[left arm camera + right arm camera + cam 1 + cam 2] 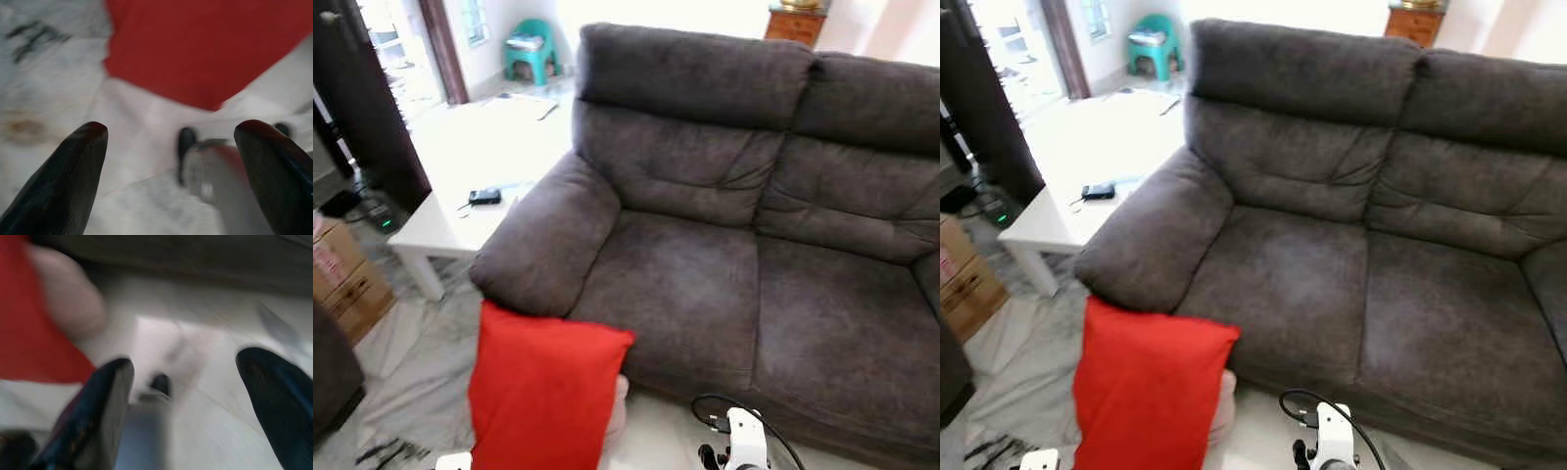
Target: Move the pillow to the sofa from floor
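Our left gripper is spread wide with nothing in it, hanging low over the marble floor. Right gripper is the same deal, fingers apart and empty, down near the front of the sofa.

Going outward from there: the pillow is red and standing up on the floor, leaning against the sofa front just under the left armrest. Its long axis runs roughly up and down, tipped a little. There's something pale tucked behind its right edge, can't tell what it is.

The bit that matters for us: in the head views the pillow sits on our left half, and the left wrist camera has red right ahead of the fingers, so we'd say the left arm is nearer. The right one sees the pillow off to its side, across the gap. Looks like a reach forward for the left, and the seat we want is just above and to the right of the pillow.

Off to the left there's a white table with a small black gadget on it.
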Tool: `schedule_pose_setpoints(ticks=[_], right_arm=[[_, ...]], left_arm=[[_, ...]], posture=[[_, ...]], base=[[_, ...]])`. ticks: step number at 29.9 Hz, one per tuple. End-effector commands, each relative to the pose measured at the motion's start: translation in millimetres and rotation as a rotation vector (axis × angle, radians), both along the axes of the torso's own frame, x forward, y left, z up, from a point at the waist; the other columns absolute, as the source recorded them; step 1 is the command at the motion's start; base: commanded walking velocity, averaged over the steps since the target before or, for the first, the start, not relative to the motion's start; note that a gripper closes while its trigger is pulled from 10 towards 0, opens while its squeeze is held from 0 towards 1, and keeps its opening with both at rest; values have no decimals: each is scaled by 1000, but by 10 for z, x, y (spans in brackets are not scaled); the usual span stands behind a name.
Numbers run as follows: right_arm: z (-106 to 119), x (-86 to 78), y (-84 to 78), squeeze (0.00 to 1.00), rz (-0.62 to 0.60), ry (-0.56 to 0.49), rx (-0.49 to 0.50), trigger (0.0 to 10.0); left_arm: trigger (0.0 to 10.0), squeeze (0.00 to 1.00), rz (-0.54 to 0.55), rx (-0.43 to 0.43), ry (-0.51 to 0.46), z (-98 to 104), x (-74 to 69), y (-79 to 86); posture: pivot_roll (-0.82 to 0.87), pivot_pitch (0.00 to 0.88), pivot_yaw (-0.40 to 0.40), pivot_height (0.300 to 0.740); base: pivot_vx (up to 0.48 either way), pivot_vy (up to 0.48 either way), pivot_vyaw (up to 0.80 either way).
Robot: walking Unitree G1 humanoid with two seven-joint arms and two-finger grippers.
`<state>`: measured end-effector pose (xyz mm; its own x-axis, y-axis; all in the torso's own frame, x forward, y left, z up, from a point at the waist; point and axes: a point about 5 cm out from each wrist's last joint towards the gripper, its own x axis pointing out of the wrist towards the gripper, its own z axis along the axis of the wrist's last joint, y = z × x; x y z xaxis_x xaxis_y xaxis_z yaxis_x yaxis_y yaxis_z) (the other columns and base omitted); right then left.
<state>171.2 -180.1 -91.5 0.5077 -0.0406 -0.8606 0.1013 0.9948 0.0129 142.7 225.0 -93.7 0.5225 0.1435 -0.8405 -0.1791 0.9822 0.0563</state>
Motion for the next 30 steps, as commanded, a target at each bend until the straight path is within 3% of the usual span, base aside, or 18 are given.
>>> schedule_pose_setpoints(ticks=[1, 30], right_arm=[[30, 78, 59, 0, 18, -23, 7, 10000], [33, 84, 64, 0, 52, -23, 7, 10000]], left_arm=[[10000, 0, 6, 23, 22, -3, -67, 97], [10000, 0, 8, 22, 16, -2, -66, 96]], posture=[[-1, 0, -27, 740], [1, 0, -29, 740]], base=[[0, 0, 0], [0, 0, 772]])
